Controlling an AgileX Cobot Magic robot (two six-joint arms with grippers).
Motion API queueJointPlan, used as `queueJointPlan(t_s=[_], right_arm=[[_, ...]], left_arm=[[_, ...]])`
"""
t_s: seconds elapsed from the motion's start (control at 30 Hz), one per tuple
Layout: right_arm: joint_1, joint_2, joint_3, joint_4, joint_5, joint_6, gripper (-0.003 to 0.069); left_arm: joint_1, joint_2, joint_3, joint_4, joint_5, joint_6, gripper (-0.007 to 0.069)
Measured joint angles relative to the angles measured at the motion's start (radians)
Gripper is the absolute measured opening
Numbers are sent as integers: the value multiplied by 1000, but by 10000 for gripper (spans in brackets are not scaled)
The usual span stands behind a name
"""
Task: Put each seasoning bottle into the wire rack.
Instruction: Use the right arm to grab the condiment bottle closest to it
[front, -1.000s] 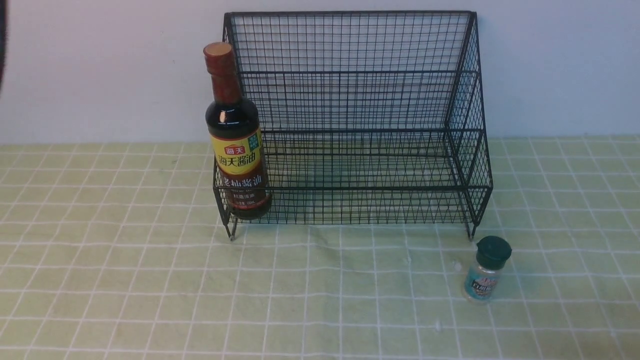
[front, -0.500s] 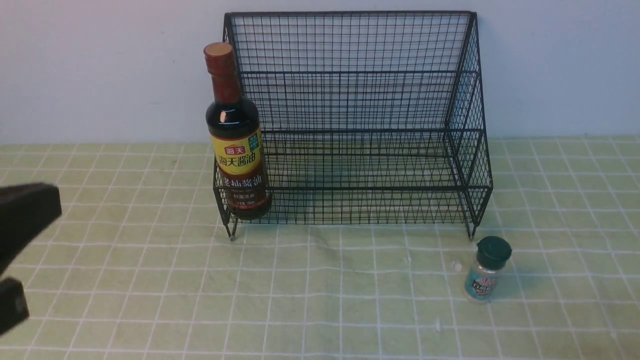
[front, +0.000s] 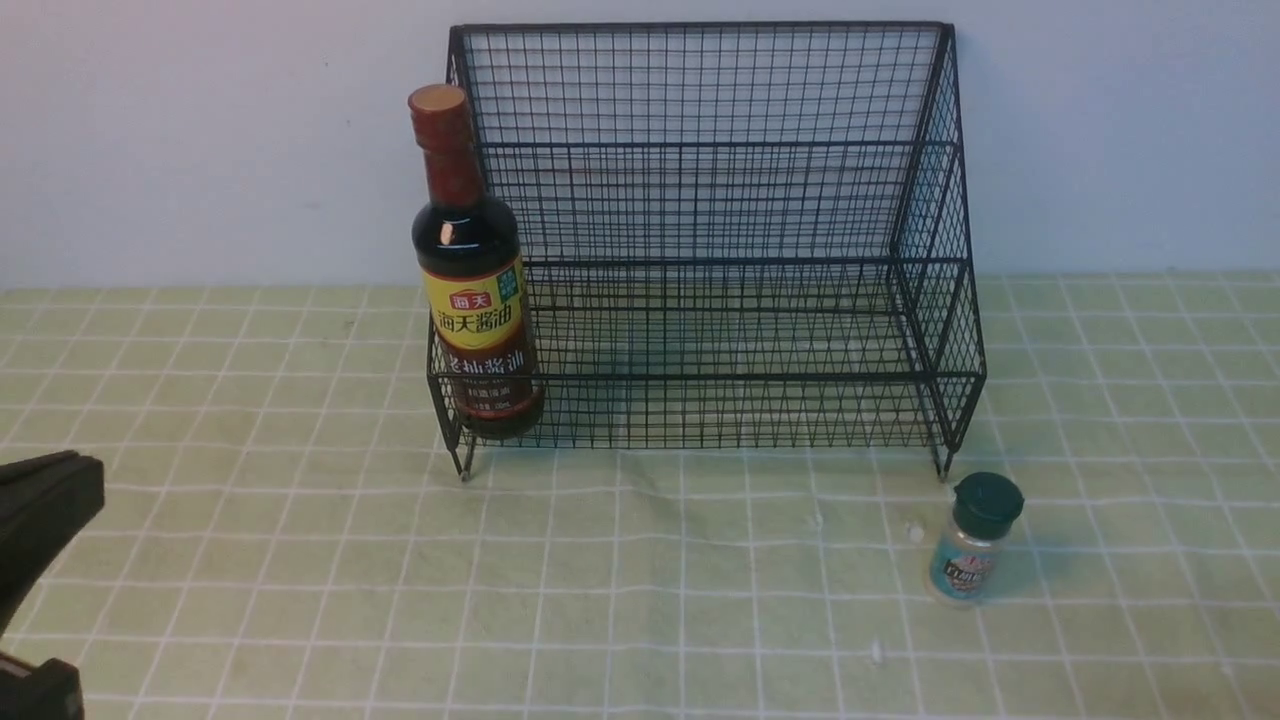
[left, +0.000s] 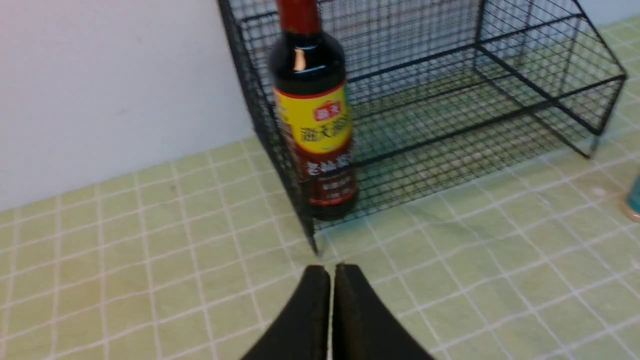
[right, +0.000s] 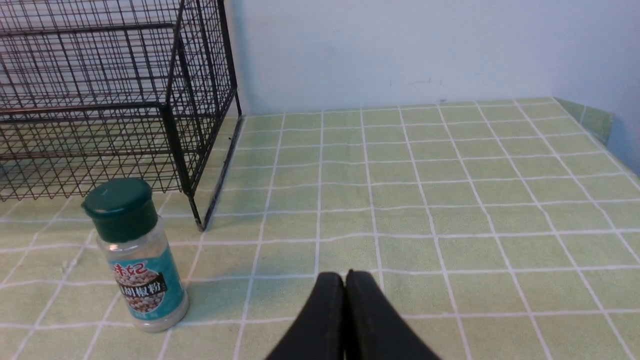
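Observation:
The black wire rack (front: 720, 200) stands against the back wall. A tall dark soy-sauce bottle (front: 470, 290) is upright at its front left corner, seemingly inside the lower tier, with mesh crossing its lower label. The small clear shaker jar (front: 972, 540) with a green cap stands on the cloth just before the rack's right foot. My left gripper (left: 331, 267) is shut and empty, well to the left and in front of the soy-sauce bottle (left: 315, 115). My right gripper (right: 344, 274) is shut and empty, beside and apart from the shaker jar (right: 137, 255).
A green checked cloth (front: 620, 600) covers the table up to a pale wall. Part of my left arm (front: 45, 500) shows at the left edge of the front view. The table's right edge (right: 600, 125) lies well past the rack (right: 100, 100).
My left arm has come down into the front view at the left edge and sunk lower over the last half second. The bottles and rack have not moved.

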Motion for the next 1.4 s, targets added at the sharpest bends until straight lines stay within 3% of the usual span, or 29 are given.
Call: queueJointPlan(t_s=[0.2, 0.47, 1.4], right_arm=[[0, 0, 0, 0, 0, 0, -15], [0, 0, 0, 0, 0, 0, -15], [0, 0, 0, 0, 0, 0, -15]], left_arm=[[104, -211, 294, 73, -157, -70, -6], [160, -418, 579, 79, -200, -74, -6], [160, -453, 589, 83, -164, -73, -6]])
